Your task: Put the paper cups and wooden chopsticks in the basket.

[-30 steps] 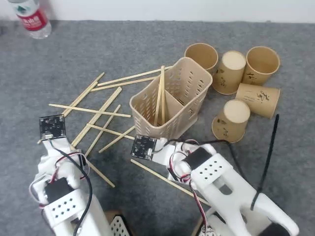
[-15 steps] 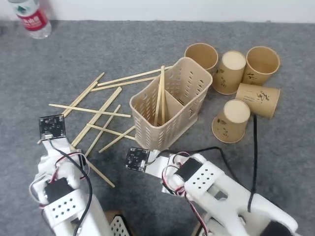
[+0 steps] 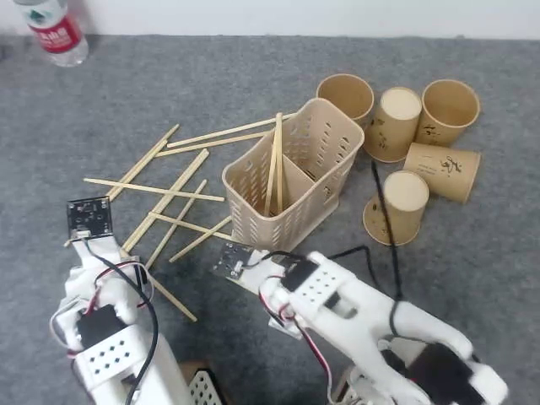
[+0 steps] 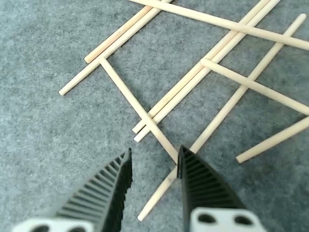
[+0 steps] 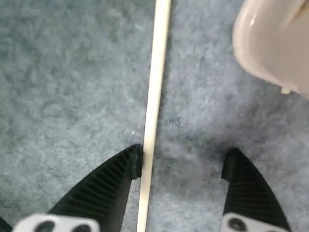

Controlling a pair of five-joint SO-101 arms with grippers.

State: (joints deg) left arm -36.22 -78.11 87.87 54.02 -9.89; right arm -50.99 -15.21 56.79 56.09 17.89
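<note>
The beige slotted basket (image 3: 291,173) stands mid-table with two wooden chopsticks (image 3: 274,160) upright in it. Several more chopsticks (image 3: 164,202) lie scattered on the grey mat to its left. Several paper cups (image 3: 394,122) cluster to its right, some upside down, one on its side. My left gripper (image 4: 154,157) hangs open low over crossed chopsticks (image 4: 140,108), one running between its fingers. My right gripper (image 5: 186,154) is open just in front of the basket's corner (image 5: 275,43), with a single chopstick (image 5: 155,92) lying along the inside of one finger.
A plastic bottle (image 3: 52,29) with a red label lies at the far left corner. A black cable (image 3: 384,228) trails from the right arm past a cup. Bare grey mat stretches along the back and the front right.
The right arm has swung left along the front of the basket and now covers the chopstick that lay there. Its cable has shifted left too. The left arm has stayed still.
</note>
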